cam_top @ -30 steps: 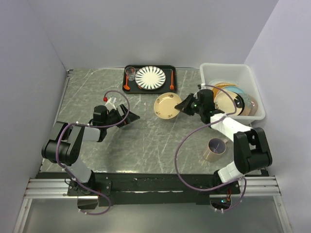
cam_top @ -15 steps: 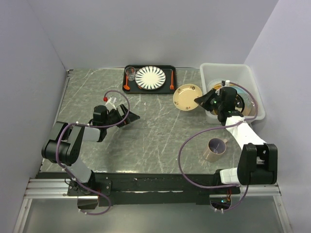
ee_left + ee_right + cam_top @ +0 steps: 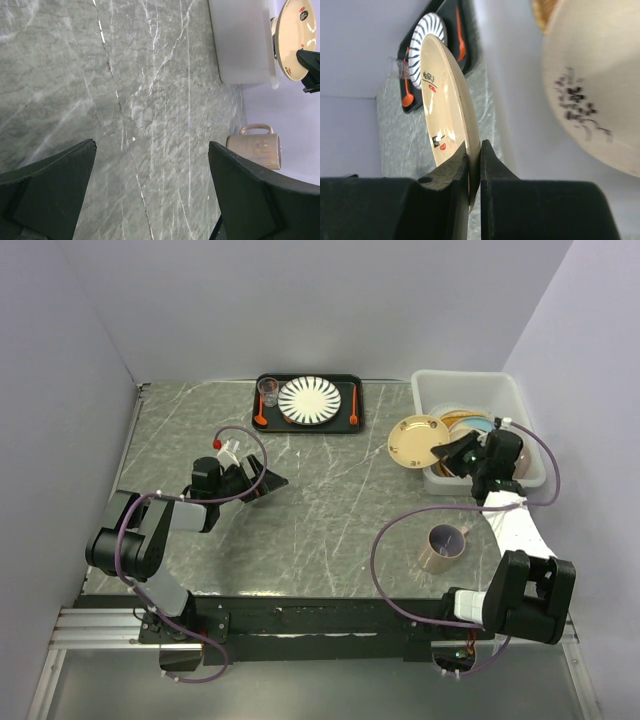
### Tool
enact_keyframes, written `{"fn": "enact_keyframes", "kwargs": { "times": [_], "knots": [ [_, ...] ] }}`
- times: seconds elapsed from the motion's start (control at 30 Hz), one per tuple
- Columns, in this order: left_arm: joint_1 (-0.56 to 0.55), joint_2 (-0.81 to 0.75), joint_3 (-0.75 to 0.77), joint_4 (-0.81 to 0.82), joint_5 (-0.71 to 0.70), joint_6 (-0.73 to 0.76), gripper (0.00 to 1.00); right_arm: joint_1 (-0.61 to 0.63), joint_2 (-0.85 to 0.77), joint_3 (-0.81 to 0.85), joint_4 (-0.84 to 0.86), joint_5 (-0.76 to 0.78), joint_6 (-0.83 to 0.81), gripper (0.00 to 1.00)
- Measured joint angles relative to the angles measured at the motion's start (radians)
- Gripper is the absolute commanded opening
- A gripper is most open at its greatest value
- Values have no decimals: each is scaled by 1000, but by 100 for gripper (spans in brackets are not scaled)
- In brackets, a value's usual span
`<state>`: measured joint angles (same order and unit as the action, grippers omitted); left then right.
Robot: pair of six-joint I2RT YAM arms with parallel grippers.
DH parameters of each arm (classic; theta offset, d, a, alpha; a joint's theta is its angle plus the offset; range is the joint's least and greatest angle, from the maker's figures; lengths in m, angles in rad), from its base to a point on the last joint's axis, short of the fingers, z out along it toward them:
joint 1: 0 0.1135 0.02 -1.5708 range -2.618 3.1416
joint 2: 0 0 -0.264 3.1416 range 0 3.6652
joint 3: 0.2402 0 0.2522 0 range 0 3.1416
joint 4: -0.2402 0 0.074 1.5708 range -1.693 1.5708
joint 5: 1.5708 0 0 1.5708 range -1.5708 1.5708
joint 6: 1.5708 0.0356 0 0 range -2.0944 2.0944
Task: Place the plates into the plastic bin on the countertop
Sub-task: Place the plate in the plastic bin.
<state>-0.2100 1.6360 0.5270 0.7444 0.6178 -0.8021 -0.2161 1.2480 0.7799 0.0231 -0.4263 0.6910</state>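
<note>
My right gripper (image 3: 452, 452) is shut on the rim of a cream plate (image 3: 417, 440) with small dark and red marks. It holds the plate tilted at the left wall of the white plastic bin (image 3: 436, 389). In the right wrist view the plate (image 3: 445, 100) stands edge-on between my fingertips (image 3: 474, 160), beside the bin's wall (image 3: 515, 75). Several plates (image 3: 472, 424) lie stacked inside the bin. My left gripper (image 3: 268, 483) is open and empty, low over the grey-green countertop (image 3: 320, 510). The left wrist view shows the held plate (image 3: 295, 40) far off.
A black tray (image 3: 345, 422) at the back holds a white plate with dark radial stripes (image 3: 309, 399), a glass (image 3: 268, 390) and orange utensils. A tan mug (image 3: 442, 546) stands upright near my right arm's base. Pale lavender walls enclose the countertop.
My right gripper has carried the cream plate rightward from mid-table to the bin's left wall. The left arm has not moved.
</note>
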Motion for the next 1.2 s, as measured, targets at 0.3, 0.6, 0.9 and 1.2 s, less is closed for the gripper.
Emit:
{"fn": "enact_keyframes", "kwargs": {
  "times": [0.3,0.6,0.9,1.2],
  "knots": [
    [0,5,0,10,6,-1,99,-139,-34,-57,14,-46,16,0],
    [0,5,0,14,8,-1,99,-232,-43,-68,29,-98,30,0],
    [0,5,0,15,10,-3,99,-354,-45,-81,40,-103,39,0],
    [0,5,0,16,14,-4,99,-416,-43,-146,89,-90,89,0]
  ]
}}
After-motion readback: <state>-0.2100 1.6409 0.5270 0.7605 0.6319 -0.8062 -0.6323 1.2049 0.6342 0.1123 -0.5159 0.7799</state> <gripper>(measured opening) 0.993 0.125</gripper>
